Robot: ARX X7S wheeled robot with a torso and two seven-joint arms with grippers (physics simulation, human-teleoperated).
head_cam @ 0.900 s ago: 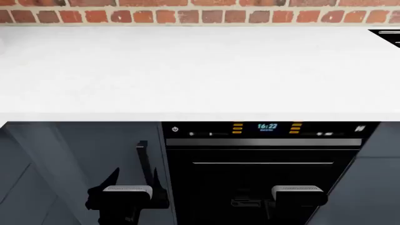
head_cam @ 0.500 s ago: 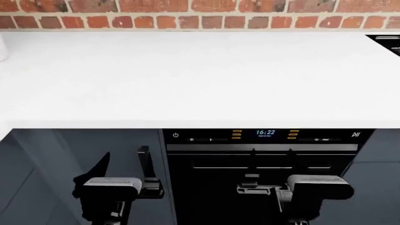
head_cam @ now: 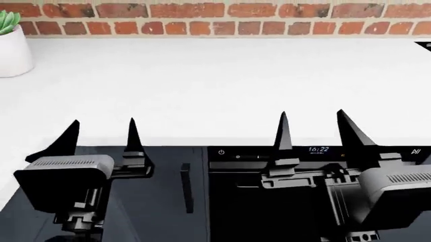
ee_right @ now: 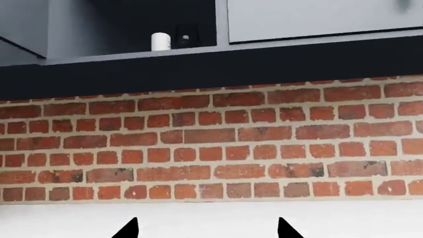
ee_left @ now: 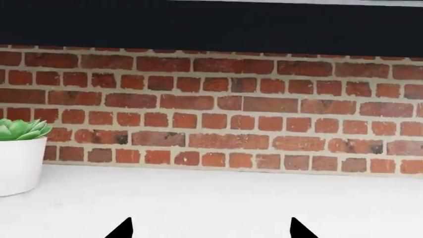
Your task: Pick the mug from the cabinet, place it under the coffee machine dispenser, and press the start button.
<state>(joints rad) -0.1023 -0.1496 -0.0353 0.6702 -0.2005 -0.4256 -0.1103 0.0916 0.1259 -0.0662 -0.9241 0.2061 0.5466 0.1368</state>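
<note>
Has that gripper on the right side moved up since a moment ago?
Yes. The right gripper has risen: earlier it sat low in front of the oven door, below the clock display; now its fingertips reach past that display, over the white countertop's front edge.

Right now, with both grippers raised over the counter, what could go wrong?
The small white mug stands high in the open cabinet beside a dark object; reaching up may nudge that. The white plant pot sits near the left gripper; a leftward sweep could clip it.
</note>
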